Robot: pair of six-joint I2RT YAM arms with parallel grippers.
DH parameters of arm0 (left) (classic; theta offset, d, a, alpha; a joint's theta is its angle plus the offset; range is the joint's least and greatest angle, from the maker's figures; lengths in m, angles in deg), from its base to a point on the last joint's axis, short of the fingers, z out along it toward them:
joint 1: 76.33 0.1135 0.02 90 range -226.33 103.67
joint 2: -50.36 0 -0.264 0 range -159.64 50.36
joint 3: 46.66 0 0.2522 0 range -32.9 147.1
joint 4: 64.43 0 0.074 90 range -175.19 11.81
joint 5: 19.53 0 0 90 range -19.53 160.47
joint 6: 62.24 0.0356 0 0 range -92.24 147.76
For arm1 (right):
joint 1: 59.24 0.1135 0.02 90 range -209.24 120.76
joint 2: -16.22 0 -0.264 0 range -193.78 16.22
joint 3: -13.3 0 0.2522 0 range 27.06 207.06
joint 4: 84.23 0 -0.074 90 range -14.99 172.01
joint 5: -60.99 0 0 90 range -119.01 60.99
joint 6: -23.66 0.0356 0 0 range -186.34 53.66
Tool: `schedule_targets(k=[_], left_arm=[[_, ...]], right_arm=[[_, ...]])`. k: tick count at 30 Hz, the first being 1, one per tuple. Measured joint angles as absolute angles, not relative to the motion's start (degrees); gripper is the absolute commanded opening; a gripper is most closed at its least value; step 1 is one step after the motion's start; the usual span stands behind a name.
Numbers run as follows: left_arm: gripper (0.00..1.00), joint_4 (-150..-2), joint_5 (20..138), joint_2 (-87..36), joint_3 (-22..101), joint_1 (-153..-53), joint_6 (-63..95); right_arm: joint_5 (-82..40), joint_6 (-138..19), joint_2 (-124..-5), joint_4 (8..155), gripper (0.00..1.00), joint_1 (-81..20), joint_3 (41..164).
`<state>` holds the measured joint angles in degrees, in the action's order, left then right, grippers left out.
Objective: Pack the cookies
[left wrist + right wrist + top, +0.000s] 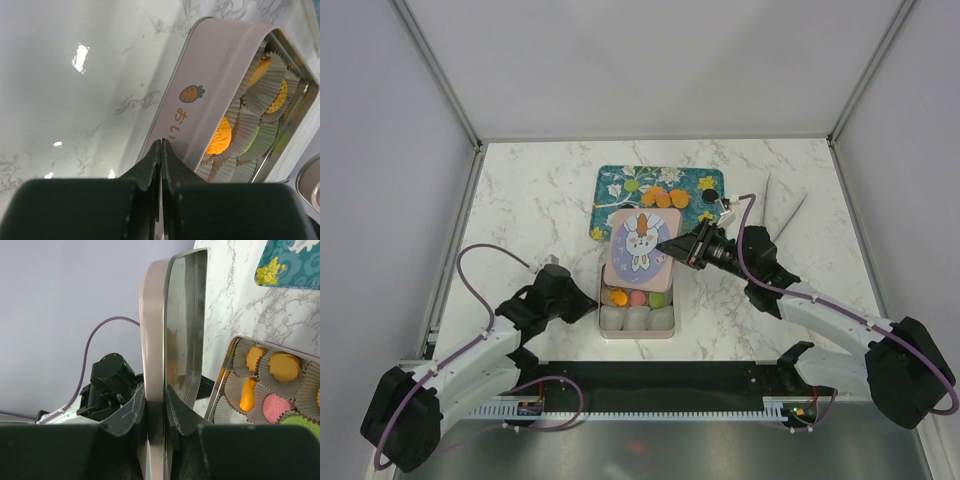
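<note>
Partly packed: orange, pink and green cookies point(638, 298) fill one row of paper cups point(638, 318) in the tin point(215, 75); the nearer cups look empty, and more wait on the tray point(615, 185) beyond the tin. They are round discs with no long axis, mostly face up, one orange tilted. The right fingers point(127, 412) clamp the lid point(640, 245) over the tin's far end; the left fingers point(147, 167), pressed together, sit at its left wall.

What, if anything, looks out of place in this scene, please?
The lid, clamped in the right hand, hangs over the tin's far edge, yet cookies lie unpacked on the tray and the near cups look empty.
</note>
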<state>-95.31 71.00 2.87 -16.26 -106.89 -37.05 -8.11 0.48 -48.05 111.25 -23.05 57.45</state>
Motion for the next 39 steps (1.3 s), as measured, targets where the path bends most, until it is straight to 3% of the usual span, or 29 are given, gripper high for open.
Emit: schedule_targets(k=[5, 9, 14, 18, 19, 25, 39], left_arm=[[0.03, -98.02, 68.78, 2.15, -13.85, -107.83, -37.05], [0.15, -101.61, 66.72, 2.65, -9.59, -104.38, -35.57], [0.34, -104.10, 66.48, 4.36, -6.70, -96.62, -32.07], [0.58, -105.76, 67.99, 5.01, -4.93, -91.42, -28.75], [0.69, -105.89, 68.43, 5.01, -4.39, -90.83, -27.96], [0.91, -105.10, 73.04, 6.57, -2.81, -90.48, -23.83], [0.94, -96.86, 90.15, 4.86, -5.55, -90.43, -17.51]], right_arm=[[-5.77, 1.69, -50.26, 113.02, 0.00, -24.65, 56.03], [-3.52, 3.22, -51.92, 115.86, 0.00, -24.93, 54.52], [-0.17, 6.34, -54.44, 121.13, 0.00, -24.98, 52.66], [2.03, 8.70, -55.79, 124.95, 0.00, -24.98, 51.50], [2.47, 9.14, -56.10, 125.69, 0.00, -24.98, 51.26], [4.35, 10.87, -57.32, 128.95, 0.00, -24.98, 48.90], [6.25, 16.05, -63.90, 139.88, 0.00, -23.64, 46.00]])
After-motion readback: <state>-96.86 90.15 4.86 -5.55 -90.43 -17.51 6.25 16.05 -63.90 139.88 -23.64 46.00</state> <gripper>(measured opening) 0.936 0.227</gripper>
